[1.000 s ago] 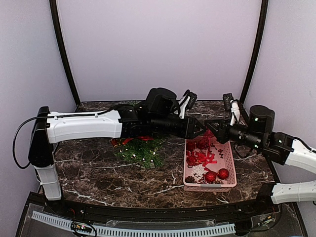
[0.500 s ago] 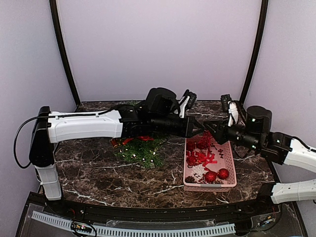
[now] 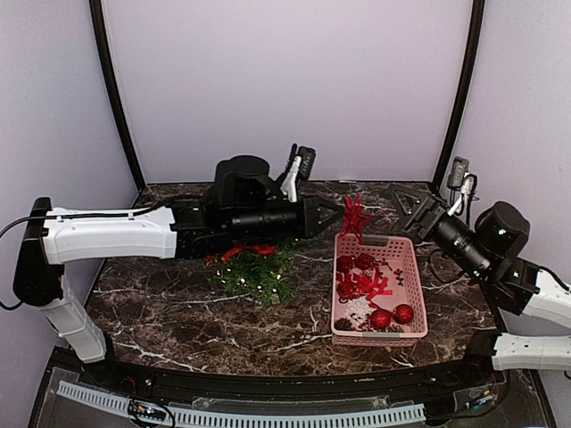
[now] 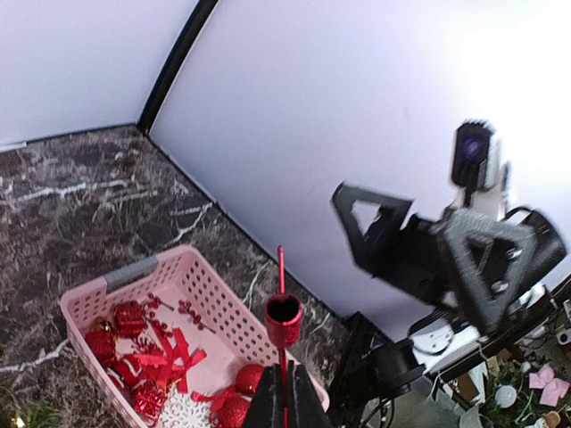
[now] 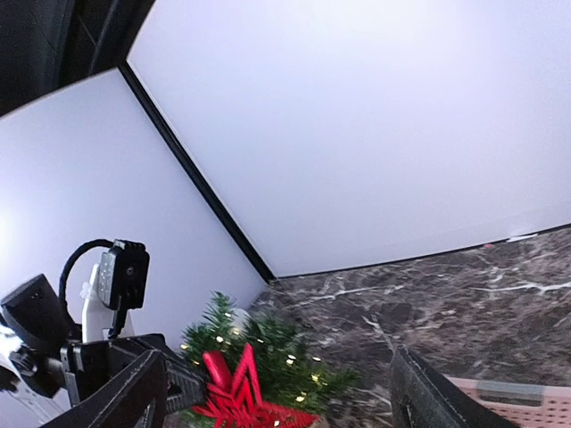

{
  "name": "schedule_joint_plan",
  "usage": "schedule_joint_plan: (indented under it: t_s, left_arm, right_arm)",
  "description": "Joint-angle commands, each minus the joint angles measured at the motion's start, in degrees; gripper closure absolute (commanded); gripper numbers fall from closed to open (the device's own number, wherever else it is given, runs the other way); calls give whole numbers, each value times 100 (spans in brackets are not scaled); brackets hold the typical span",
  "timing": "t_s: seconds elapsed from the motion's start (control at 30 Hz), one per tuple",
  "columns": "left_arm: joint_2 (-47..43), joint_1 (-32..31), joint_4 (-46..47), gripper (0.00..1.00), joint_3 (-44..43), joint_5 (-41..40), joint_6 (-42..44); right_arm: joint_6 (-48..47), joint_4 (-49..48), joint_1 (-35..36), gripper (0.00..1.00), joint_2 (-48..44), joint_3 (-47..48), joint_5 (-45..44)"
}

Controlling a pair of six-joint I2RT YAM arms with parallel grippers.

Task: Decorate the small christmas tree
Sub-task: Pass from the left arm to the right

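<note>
You look down on a dark brown marble-patterned table (image 3: 161, 303) with white veins. Plain pale lilac walls (image 3: 285, 80) close it in at the back and both sides, and a black post (image 3: 114, 98) stands in each rear corner.

The small christmas tree (image 3: 259, 272) lies on the table left of centre, its dark green branches dotted with tiny white lights, partly under your left arm. Just to its right sits a pink plastic basket (image 3: 335, 294) holding red ornaments (image 3: 375, 294) and a white snowflake.

Your left gripper (image 3: 332, 214) reaches in from the left, above the tree, with its fingers pinched tight on a red star topper (image 3: 354, 217). It holds the star in the air over the basket's back edge. Your right gripper (image 3: 413, 207) hangs near the basket's far right corner, pointing toward the star. Its jaws are spread wide with nothing between them.
</note>
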State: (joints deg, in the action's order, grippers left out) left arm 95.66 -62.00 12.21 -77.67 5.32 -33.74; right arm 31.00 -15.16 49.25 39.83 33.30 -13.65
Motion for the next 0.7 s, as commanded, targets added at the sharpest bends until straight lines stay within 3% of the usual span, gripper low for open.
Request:
schedule_joint_plan:
  t_s: [0.0,0.1,0.33,0.57,0.67]
  left_arm:
    - [-960,140,1776,100,698,-306,-125]
    - [-1277,183,2550,100,1059,-311,-190]
    - [-1570,197,3095,100,1352,-215,-248]
    - [-1761,197,3287,100,1617,-197,-310]
    - [-1770,197,3296,100,1630,-138,-324]
  right_arm:
    - [787,-2121,32,14,365,-459,599]
    - [895,-2750,44,17,826,-421,1251]
    - [937,-3530,199,28,1824,228,2646]
    - [785,-3703,479,33,2242,728,2782]
    - [837,-3735,528,44,2370,828,2661]
